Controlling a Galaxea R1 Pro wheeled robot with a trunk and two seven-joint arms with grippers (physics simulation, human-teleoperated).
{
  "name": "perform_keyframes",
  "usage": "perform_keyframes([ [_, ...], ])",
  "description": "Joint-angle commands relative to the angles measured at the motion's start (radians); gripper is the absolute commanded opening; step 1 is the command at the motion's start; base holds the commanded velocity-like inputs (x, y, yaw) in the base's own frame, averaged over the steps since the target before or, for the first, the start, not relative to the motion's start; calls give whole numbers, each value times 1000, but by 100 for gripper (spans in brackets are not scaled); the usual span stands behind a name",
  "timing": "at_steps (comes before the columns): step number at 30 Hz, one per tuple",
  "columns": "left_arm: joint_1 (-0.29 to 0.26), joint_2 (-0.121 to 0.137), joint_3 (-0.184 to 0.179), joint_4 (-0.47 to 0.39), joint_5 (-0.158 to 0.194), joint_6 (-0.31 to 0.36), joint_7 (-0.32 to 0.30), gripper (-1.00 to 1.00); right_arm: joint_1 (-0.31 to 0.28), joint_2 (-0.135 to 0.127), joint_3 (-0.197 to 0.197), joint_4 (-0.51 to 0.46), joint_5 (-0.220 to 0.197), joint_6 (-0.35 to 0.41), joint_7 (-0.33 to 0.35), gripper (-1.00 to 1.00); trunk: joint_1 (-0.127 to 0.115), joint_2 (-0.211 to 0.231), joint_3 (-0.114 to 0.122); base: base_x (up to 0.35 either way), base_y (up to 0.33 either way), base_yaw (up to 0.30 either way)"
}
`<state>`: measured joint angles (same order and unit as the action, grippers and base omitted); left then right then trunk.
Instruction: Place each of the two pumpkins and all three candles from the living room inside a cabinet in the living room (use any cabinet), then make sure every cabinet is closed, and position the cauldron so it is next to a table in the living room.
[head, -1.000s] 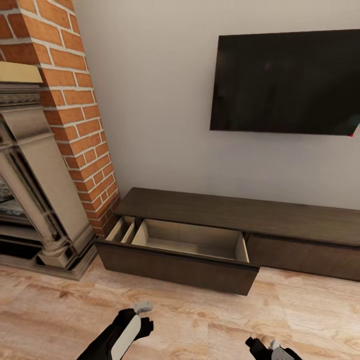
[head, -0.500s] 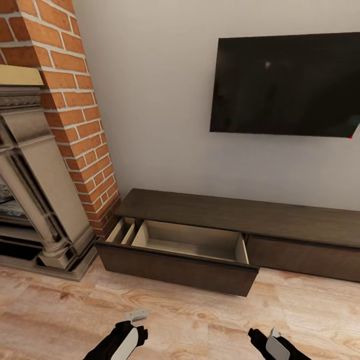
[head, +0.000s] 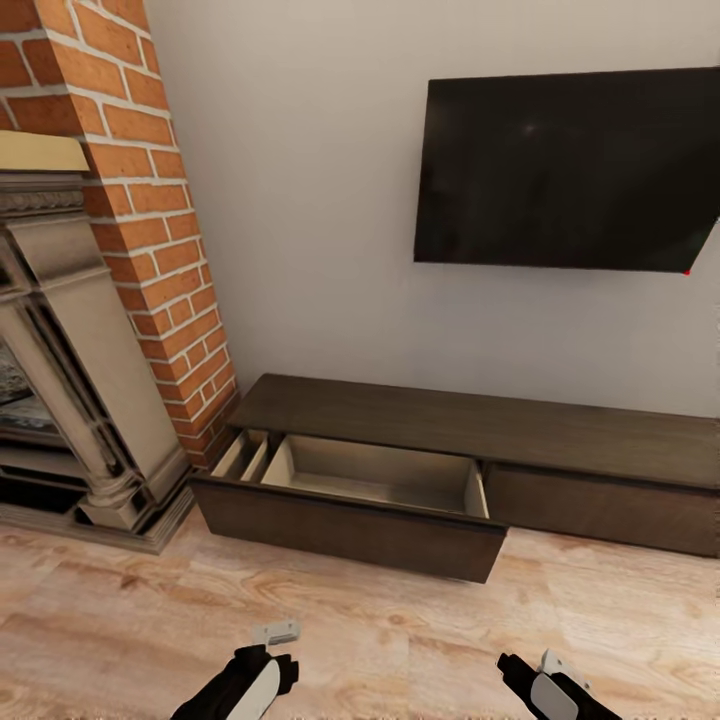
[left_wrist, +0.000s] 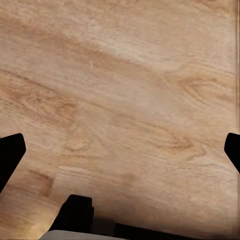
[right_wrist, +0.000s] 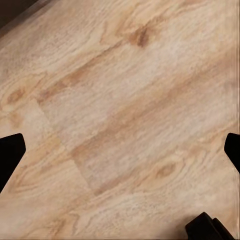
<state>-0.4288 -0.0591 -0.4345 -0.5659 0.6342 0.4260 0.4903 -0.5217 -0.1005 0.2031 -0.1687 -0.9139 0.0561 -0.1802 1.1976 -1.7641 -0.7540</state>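
Standing against the pale grey wall (head: 300, 200) of the living room, the cabinet (head: 480, 425) is a long, low, dark brown unit on the light wood plank floor (head: 400, 640), its left end just beside the red brick fireplace (head: 150, 230) with its ornate stone surround (head: 80, 400). At that left end one drawer (head: 375, 478) is pulled out toward the robot, showing a pale wood interior split into a narrow compartment on the left and a wide one on the right; nothing can be seen lying in either. The drawer front (head: 600, 505) toward the cabinet's right end sits flush and closed. A black TV (head: 565, 170) hangs on the wall above the cabinet's right half, well apart from its top. At the bottom edge of the head view both arms hang low over the floor in front of the cabinet: the left gripper (head: 275, 634) near the drawer's left side, the right gripper (head: 545, 665) further right. In the left wrist view the dark fingertips (left_wrist: 11, 155) sit at opposite edges with bare planks between them, so that claw is spread wide and holds nothing; the right wrist view shows its fingertips (right_wrist: 10, 152) equally wide over the floor, with a dark cabinet edge (right_wrist: 15, 10) in one corner.
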Motion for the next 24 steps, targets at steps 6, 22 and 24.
perform_keyframes([
  [6,-1,1,-25,-2,9,1,10,100,0,-1,9,-3,-5,5,-7,100,0,0,1,-50,-272,74],
  [22,-1,1,-31,-2,11,-26,9,100,0,-1,9,-3,-4,-26,-7,100,0,0,9,-8,-72,257],
  [24,-1,1,-31,-1,11,-26,9,100,0,0,9,-3,-4,-27,-7,100,0,0,9,-103,-1,281],
])
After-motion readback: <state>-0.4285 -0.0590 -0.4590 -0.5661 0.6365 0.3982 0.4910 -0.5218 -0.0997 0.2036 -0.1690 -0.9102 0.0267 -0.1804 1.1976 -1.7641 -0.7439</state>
